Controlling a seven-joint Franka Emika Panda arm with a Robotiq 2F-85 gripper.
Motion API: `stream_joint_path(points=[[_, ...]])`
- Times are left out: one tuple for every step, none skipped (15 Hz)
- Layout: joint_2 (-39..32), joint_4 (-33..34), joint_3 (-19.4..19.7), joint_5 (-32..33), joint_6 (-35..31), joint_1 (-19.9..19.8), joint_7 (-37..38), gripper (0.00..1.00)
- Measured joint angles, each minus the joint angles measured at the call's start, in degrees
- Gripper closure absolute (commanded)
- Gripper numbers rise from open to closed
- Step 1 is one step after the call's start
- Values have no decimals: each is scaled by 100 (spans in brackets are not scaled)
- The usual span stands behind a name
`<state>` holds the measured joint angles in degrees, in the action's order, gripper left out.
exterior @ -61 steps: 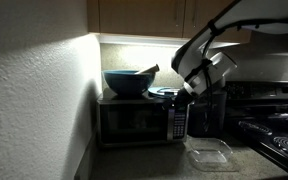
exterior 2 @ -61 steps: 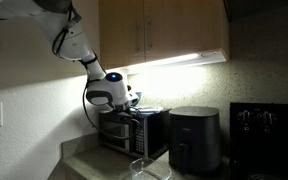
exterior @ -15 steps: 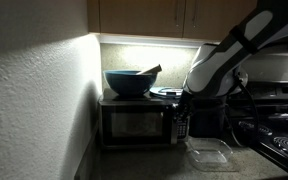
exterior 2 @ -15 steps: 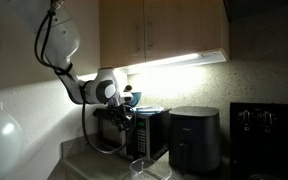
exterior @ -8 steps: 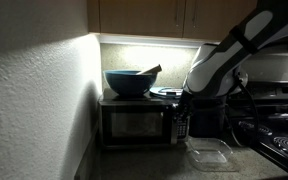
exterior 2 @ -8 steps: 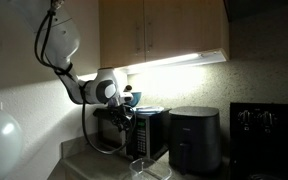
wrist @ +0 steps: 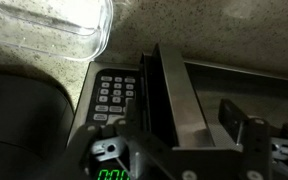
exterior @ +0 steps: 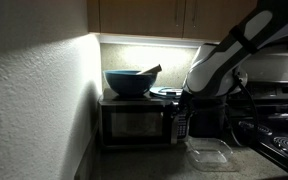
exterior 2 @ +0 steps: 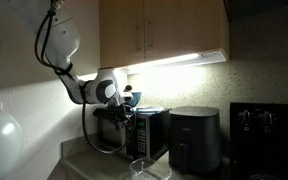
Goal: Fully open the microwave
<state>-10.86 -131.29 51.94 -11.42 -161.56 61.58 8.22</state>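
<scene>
Dark-grey microwave (exterior: 134, 123): right at the claw, under the cabinet light.
Door (wrist: 174, 90): slightly ajar, its edge standing between the fingers (wrist: 230, 115).
Claw (wrist: 181, 125): fingers spread, straddling the door edge, with a gap on one side.
Button panel (wrist: 114, 95): just beside the claw.
Blue bowl (exterior: 129, 82): above the claw, on the microwave.
Clear container (exterior: 211, 153): below the claw, on the counter (wrist: 184, 25).
Black box appliance (exterior 2: 194, 140): near the claw.

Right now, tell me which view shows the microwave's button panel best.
The wrist view: the button panel sits close up, keys distinct. In both exterior views the microwave is small and dim, its keys unreadable.
</scene>
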Motion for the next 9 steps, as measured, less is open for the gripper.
stream_joint_path(points=[[0,3,0,0,0,0,-2,0],[0,6,0,0,0,0,-19,0],[0,11,0,1,0,-1,-84,0],[0,25,0,2,0,-3,-185,0],[38,55,-214,177,0,-213,-224,0],[119,82,-627,370,-58,-600,-224,0],[225,91,-1063,525,-232,-995,-251,0],[342,86,-1526,641,-477,-1406,-284,0],[456,65,-1993,701,-661,-1818,-329,0]])
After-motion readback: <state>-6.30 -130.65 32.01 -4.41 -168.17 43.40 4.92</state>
